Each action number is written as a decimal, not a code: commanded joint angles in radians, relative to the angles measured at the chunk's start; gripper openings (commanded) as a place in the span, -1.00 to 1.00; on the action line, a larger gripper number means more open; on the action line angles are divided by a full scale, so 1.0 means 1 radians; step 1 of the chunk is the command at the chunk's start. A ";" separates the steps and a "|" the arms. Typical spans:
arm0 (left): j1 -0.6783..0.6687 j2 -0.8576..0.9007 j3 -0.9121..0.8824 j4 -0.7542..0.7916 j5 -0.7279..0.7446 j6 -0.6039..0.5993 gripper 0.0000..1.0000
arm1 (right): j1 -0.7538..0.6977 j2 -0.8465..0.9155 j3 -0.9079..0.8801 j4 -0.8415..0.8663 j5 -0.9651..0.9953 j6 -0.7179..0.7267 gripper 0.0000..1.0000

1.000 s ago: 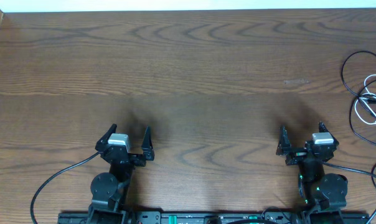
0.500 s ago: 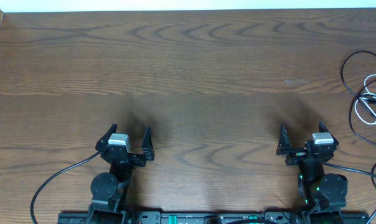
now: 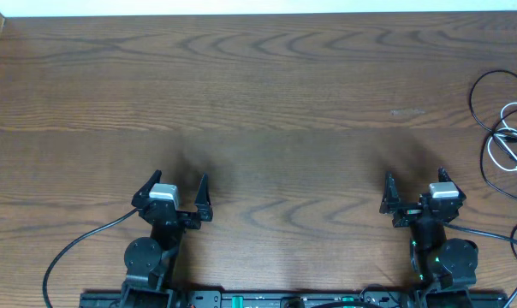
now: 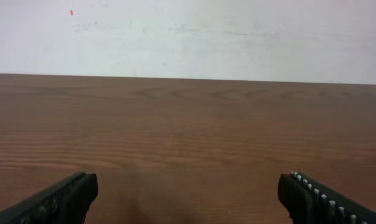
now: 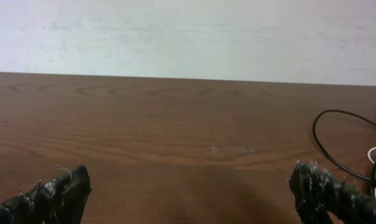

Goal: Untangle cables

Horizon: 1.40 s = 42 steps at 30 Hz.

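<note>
A tangle of thin black cables (image 3: 490, 128) and one white cable (image 3: 508, 147) lies at the table's far right edge, partly cut off by the overhead frame. A black loop of it shows at the right of the right wrist view (image 5: 337, 146). My left gripper (image 3: 175, 186) is open and empty near the front left; its fingers (image 4: 188, 193) frame bare wood. My right gripper (image 3: 414, 181) is open and empty near the front right, to the left of and nearer than the cables; its fingers (image 5: 188, 186) hold nothing.
The wooden table (image 3: 258, 103) runs to a white wall at the back. Thick black arm wires (image 3: 79, 248) curve along the front edge by each arm base. A faint pale scuff (image 3: 406, 112) marks the wood.
</note>
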 commanded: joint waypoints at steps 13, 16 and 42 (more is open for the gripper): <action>0.004 -0.009 -0.013 -0.034 0.086 -0.032 0.96 | -0.004 -0.006 -0.001 -0.004 -0.005 -0.011 0.99; 0.004 -0.009 -0.013 -0.034 0.080 -0.032 0.96 | -0.004 -0.006 -0.001 -0.004 -0.006 -0.011 0.99; 0.004 -0.006 -0.013 -0.034 0.080 -0.032 0.96 | -0.004 -0.006 -0.001 -0.004 -0.005 -0.011 0.99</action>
